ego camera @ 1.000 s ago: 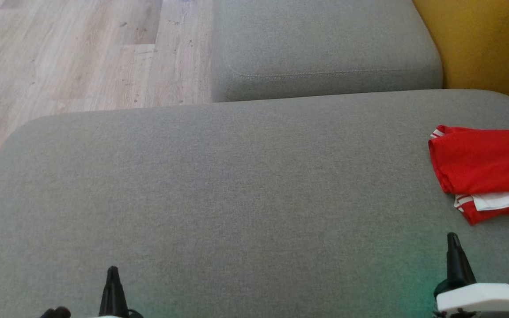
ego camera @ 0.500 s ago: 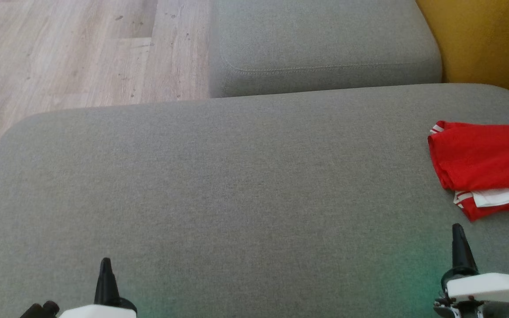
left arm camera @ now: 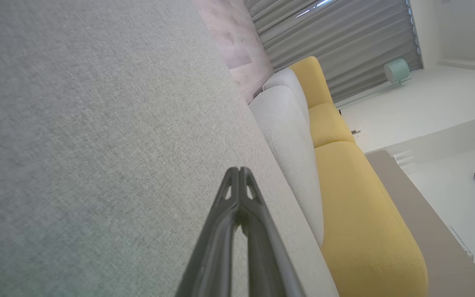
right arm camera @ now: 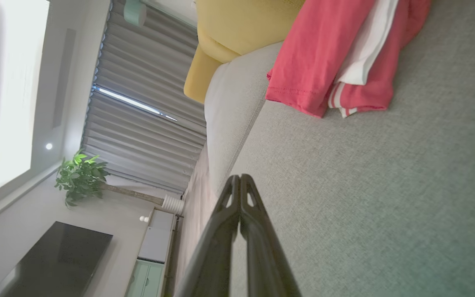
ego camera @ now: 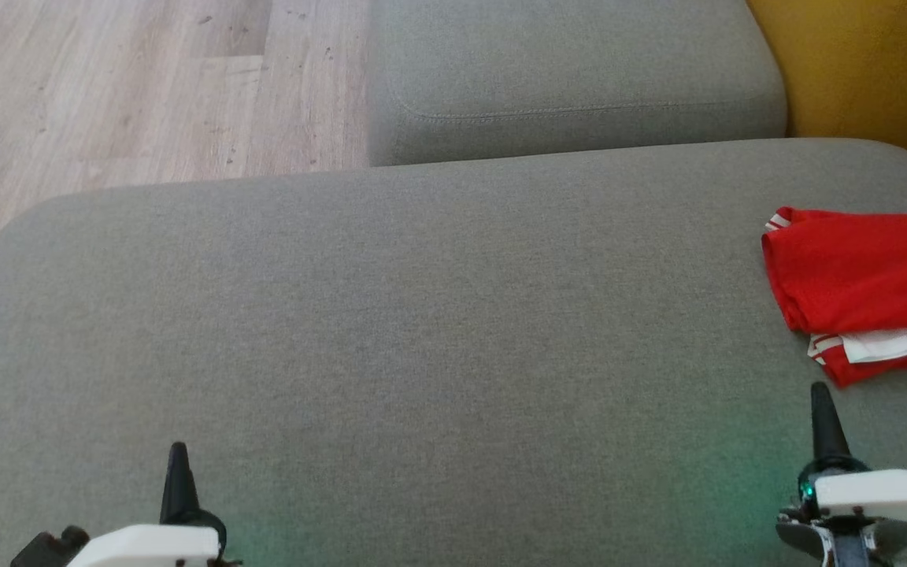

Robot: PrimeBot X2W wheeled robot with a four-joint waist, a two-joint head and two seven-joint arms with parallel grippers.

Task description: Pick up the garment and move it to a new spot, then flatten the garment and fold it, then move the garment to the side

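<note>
A folded red garment [ego camera: 867,279] with white stripes and a white layer lies at the right edge of the grey cushion [ego camera: 422,331], partly cut off by the head view's border. The right wrist view shows the same red garment [right arm camera: 324,53] ahead of the fingers. My right gripper [ego camera: 820,405] hovers just in front of it, shut and empty; its fingertips [right arm camera: 240,181] meet. My left gripper [ego camera: 178,465] is low at the left over bare cushion, also shut with nothing in it, its fingertips [left arm camera: 238,173] touching.
A second grey cushion [ego camera: 571,79] lies beyond the first. Yellow upholstery [ego camera: 871,71] rises at the far right. Wooden floor [ego camera: 107,94] shows past the cushion's left and far edges. A yellow sofa seat [left arm camera: 353,194] lies beside the grey cushions.
The head view has shifted, so the cushion and garment sit a little higher in the picture. Both grippers show further into view, still shut.
</note>
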